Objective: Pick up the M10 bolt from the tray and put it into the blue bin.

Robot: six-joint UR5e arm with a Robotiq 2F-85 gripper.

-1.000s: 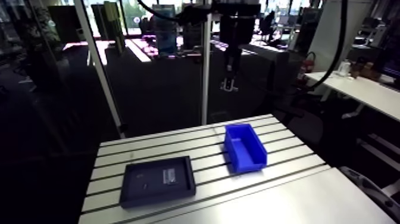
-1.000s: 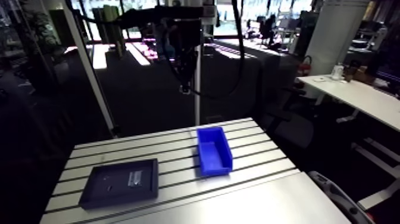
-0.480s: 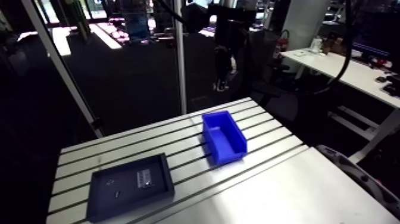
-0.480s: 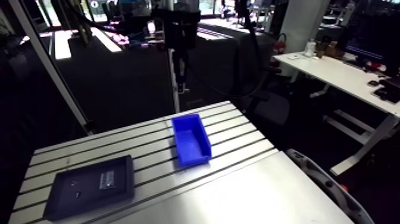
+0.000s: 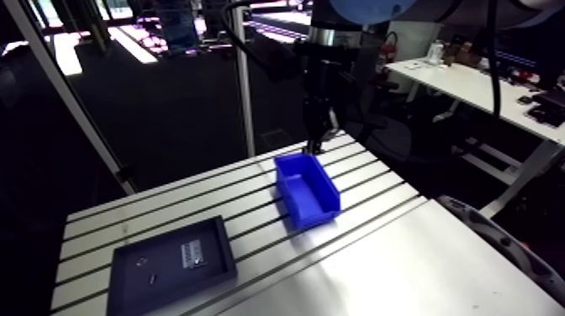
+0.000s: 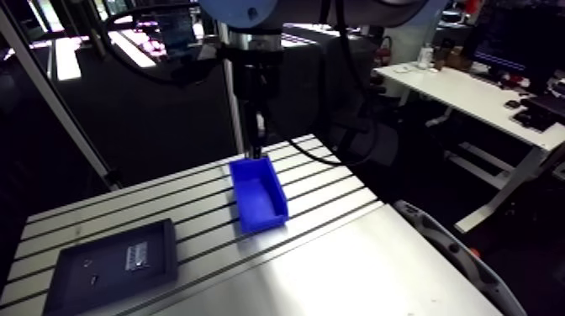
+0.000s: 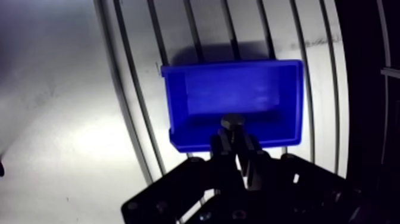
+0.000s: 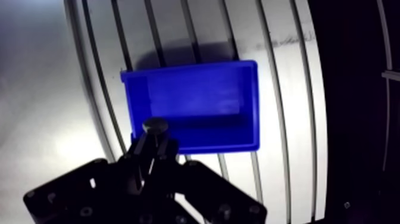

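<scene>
In the wrist view my gripper (image 7: pixel 233 136) is shut on the M10 bolt (image 7: pixel 232 121), whose dark round head sticks out past the fingertips. Under it lies the blue bin (image 7: pixel 196 98), open, with nothing visible inside; the bolt head hangs over the bin's near wall. In the arm view the gripper (image 5: pixel 312 144) hangs at the far end of the blue bin (image 5: pixel 308 190). The dark tray (image 5: pixel 220 245) lies on the table to the left of the bin, far from the gripper.
The tray holds a pale label (image 5: pixel 192 253) and a few small parts (image 5: pixel 151 276). The bin stands on the slotted aluminium table (image 5: pixel 378 197); a smooth plate (image 5: pixel 403 269) covers the table's front. An upright post (image 5: pixel 245 92) rises behind the table.
The arm camera has swung, shifting the whole scene. The gripper, earlier high above and behind the bin, now hangs lower, close over the bin's far end.
</scene>
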